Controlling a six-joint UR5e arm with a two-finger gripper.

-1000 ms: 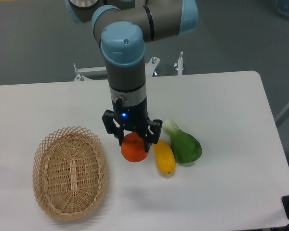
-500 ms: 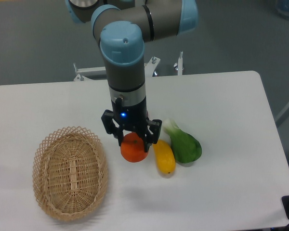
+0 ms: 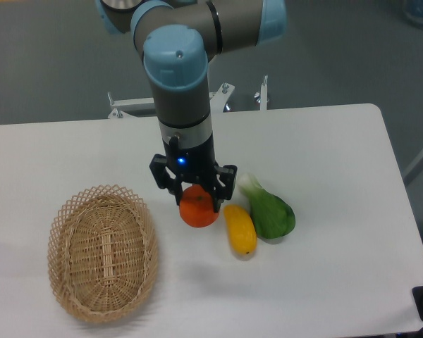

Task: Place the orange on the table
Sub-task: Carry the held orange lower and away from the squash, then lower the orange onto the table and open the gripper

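Tool (image 3: 197, 202) points straight down over the middle of the worktop (image 3: 338, 141), fingers closed around the upper sides of the orange (image 3: 198, 209). Grip looks firm; no gap visible between fingers and fruit.

Orange sits low in the tool, between the wicker basket (image 3: 102, 252) on one side and the yellow fruit (image 3: 240, 229) on the other. It is held well above the level of the yellow fruit; they do not touch. A green vegetable (image 3: 271, 212) lies against the far side of the yellow fruit.

The orange hangs well above the worktop, not resting on it.

Progress, as judged: the orange is outside the basket and over open worktop, but still held high above it. Remaining: set it down, open the fingers, lift the arm away. Risk: the orange may roll on release.
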